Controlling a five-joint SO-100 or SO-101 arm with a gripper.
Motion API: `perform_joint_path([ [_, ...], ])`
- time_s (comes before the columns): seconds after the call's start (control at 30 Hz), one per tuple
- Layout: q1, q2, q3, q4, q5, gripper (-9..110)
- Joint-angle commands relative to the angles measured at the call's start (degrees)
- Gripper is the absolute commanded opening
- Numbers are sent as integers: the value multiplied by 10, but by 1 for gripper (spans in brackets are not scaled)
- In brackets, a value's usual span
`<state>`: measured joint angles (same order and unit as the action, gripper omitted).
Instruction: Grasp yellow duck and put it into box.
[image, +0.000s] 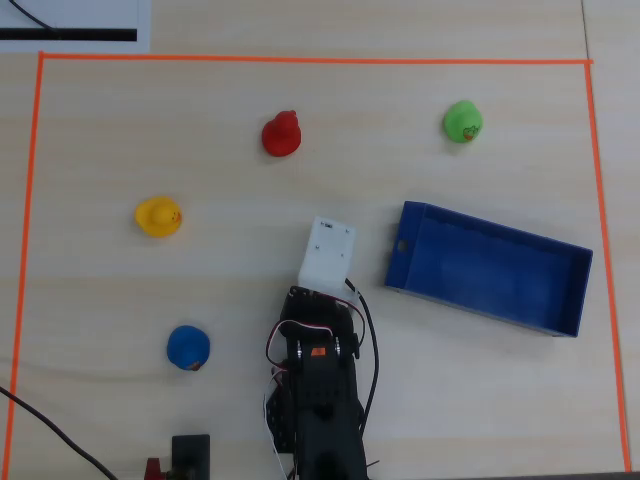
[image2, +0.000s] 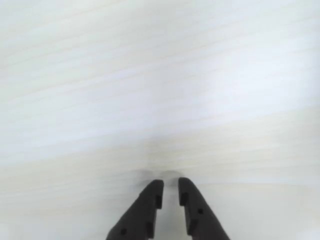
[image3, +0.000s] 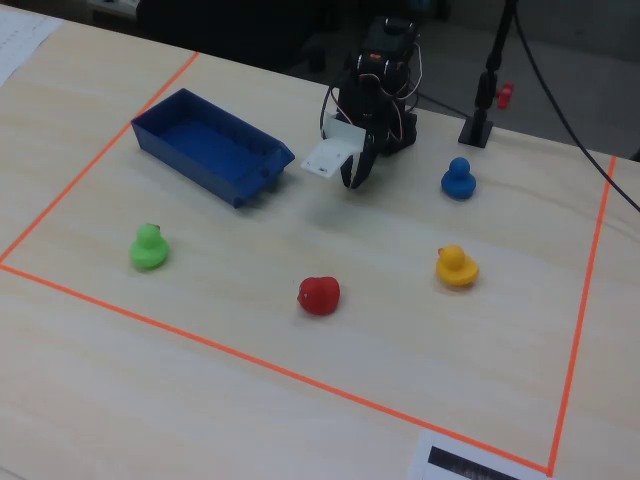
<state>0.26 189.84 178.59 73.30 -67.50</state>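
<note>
The yellow duck (image: 158, 216) (image3: 456, 266) stands alone on the pale wooden table, left of the arm in the overhead view. The blue box (image: 490, 275) (image3: 205, 140) lies empty to the right of the arm in that view. My gripper (image2: 170, 184) (image3: 355, 184) points down at bare table between the two. Its black fingers are almost together, with only a thin gap and nothing in it. In the overhead view a white block (image: 327, 253) on the wrist hides the fingertips. The wrist view shows only table.
A red duck (image: 282, 134) (image3: 319, 295), a green duck (image: 462, 121) (image3: 148, 248) and a blue duck (image: 187, 347) (image3: 458, 178) stand apart on the table. Orange tape (image: 300, 60) frames the work area. A black stand (image3: 478, 128) rises beside the arm base.
</note>
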Motion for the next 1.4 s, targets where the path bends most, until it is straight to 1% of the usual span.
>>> perform_joint_path([
  [0.0, -4, -1, -4, 13, 4, 0],
  [1.17, -4, -1, -4, 13, 0, 0],
  [1.27, -2, -1, -15, 7, -4, 5],
  [1.37, 8, -53, -108, 29, -7, 11],
])
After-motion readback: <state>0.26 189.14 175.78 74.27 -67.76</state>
